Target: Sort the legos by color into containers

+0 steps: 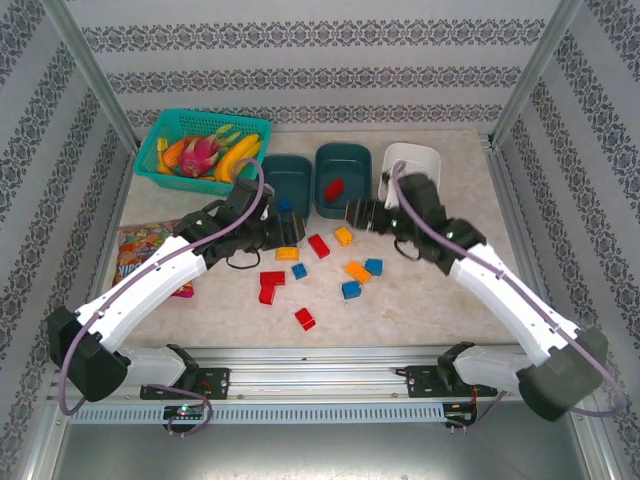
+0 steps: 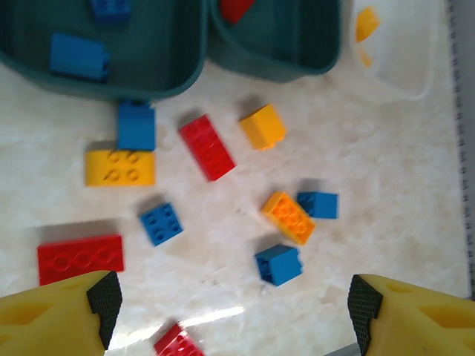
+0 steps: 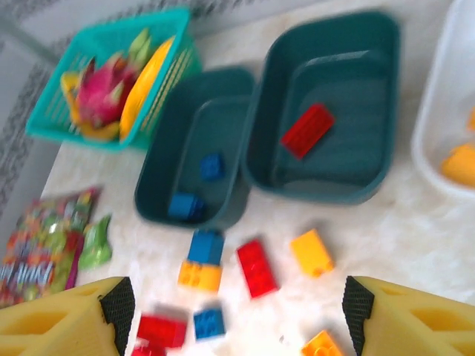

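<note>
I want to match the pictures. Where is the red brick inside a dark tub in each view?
Top view: red brick in the middle tub, upper centre.
Left wrist: red brick at the top edge, cut off.
Right wrist: red brick right of centre, upper half.
Landmark: white tub, right of that tub in all views.

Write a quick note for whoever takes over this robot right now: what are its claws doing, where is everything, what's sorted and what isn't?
Left gripper: open, empty, over the loose bricks. Right gripper: open, empty.
Done: two blue bricks in the left teal tub; one red brick in the middle teal tub; orange-yellow bricks in the white tub.
To do: about ten loose bricks, red, blue and orange-yellow, lie on the table in front of the tubs.
</note>
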Motion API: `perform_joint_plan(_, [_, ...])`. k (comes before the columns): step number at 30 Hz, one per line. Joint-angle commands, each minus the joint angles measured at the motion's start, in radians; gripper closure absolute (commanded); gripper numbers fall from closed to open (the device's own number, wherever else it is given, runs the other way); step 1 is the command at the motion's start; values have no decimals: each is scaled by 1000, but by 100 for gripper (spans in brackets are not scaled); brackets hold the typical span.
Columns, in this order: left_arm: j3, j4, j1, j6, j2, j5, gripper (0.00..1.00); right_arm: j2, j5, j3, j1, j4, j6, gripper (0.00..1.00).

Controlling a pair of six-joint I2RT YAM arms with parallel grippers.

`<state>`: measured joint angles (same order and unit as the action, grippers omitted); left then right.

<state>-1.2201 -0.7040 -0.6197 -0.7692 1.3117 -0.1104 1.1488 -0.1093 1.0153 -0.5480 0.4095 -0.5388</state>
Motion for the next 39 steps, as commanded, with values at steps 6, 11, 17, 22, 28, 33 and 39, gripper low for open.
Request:
perform_joint_plan(6, [63, 88, 5, 38, 175, 77, 25, -187, 83, -335, -179, -201, -65, 21])
perform_joint_plan(11, [3, 128, 5, 156, 334, 174, 31, -215, 91, -369, -180, -198, -81, 20])
perform_joint_plan(17, [-57, 144, 11, 252, 479, 247, 33, -216, 37, -377, -178, -233, -77, 18])
perform_joint_plan(22, [-91, 185, 29, 288, 557, 225, 34, -252, 55, -394, -178, -240, -110, 16])
perform_joint_plan(28, [-161, 181, 46, 316, 645, 222, 43, -307, 68, -411, -167, -204, -123, 15])
perform_joint_plan(33, [-201, 163, 50, 347, 690, 239, 49, -342, 68, -424, -146, -181, -136, 15])
perform_joint_plan(39, [-205, 167, 52, 359, 705, 254, 60, -368, 61, -437, -130, -174, -147, 15])
